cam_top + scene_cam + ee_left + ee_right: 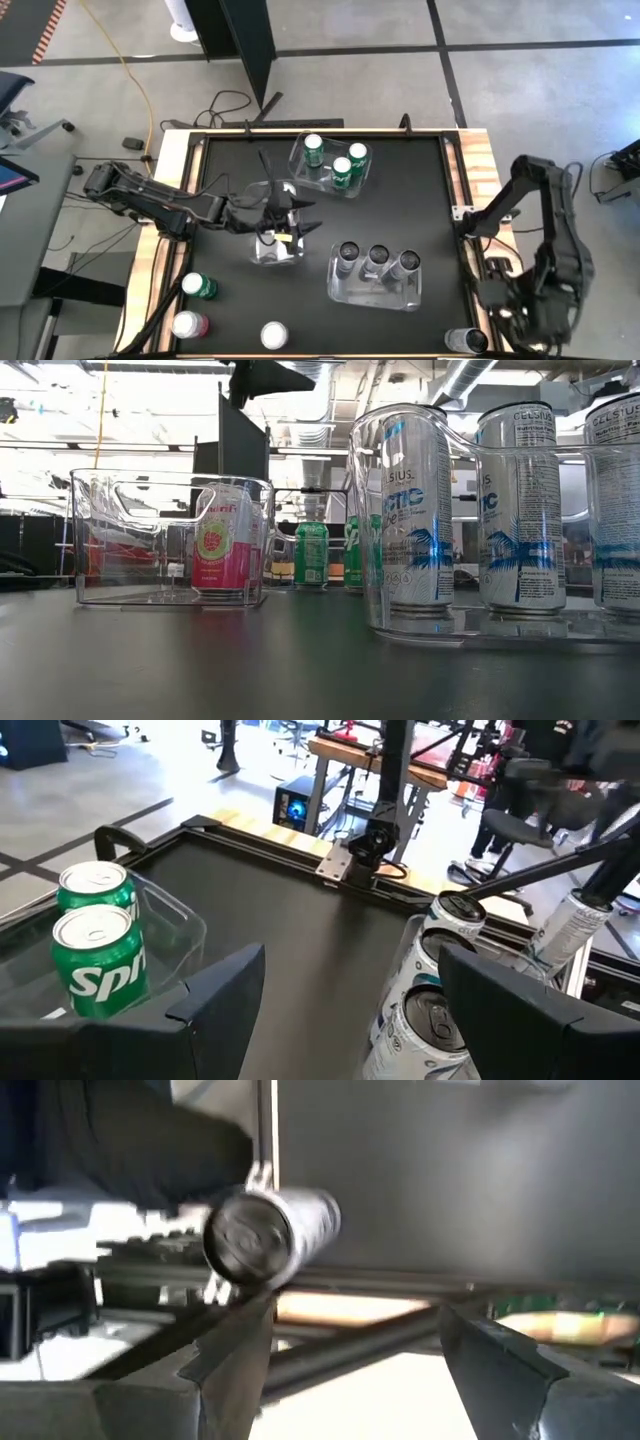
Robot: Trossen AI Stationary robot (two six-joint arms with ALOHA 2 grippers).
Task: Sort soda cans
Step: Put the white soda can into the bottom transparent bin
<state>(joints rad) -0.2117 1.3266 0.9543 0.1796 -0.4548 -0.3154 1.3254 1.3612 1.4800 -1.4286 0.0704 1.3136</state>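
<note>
From above, the left gripper [285, 222] is seen with fingers wide over the clear plastic bin [277, 250] at centre; risk: bin knocked. By the right wrist, the dark grey can [270, 1235] stands upright just left of centre, fingers wide, may tip off the bench [400, 195]

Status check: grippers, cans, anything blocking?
Left gripper open over the middle bin. Right gripper open beside an upright dark can at the table's edge. Nothing blocking.

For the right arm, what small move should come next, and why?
Probably lower the open right gripper around the dark can standing at the table's front right edge. It is the one dark can outside the bin with three dark cans, and it stands just ahead of this gripper.
</note>
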